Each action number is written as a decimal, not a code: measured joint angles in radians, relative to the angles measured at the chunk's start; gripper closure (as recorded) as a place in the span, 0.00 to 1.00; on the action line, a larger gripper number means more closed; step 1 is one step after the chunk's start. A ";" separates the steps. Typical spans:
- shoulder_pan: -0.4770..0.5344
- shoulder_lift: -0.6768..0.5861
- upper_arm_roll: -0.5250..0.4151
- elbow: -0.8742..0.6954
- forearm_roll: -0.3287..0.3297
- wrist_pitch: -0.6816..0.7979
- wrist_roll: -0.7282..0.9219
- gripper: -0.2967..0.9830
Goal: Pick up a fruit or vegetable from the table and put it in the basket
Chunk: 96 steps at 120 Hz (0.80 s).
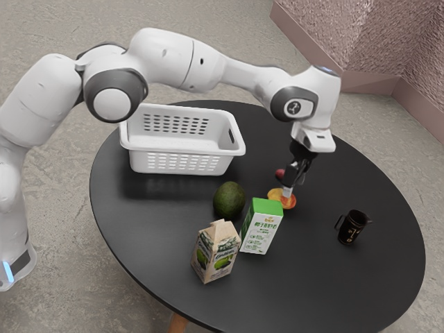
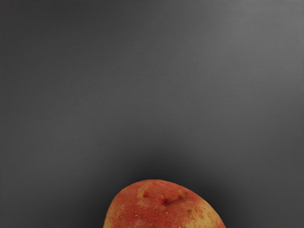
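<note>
Exterior view: mottled red-yellow fruit (image 1: 276,197) right at jaws' lower end; white plastic basket (image 1: 182,148) well apart, toward round black counter's (image 1: 333,277) upper-left edge. Jaws' opening, grip: cannot tell.

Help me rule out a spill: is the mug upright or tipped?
Upright: the mug stands on its base on the table, rim at the top, handle at its side.
</note>
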 joint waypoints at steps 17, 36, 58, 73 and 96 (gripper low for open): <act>0.008 0.012 0.004 0.017 -0.002 0.009 0.008 0.23; -0.004 0.020 -0.004 0.021 -0.005 0.014 0.015 0.23; -0.045 0.019 0.020 0.004 -0.022 0.017 0.021 0.23; -0.051 0.019 0.043 -0.001 -0.034 0.018 0.024 0.23; -0.051 0.019 0.051 -0.027 -0.047 0.026 0.028 0.23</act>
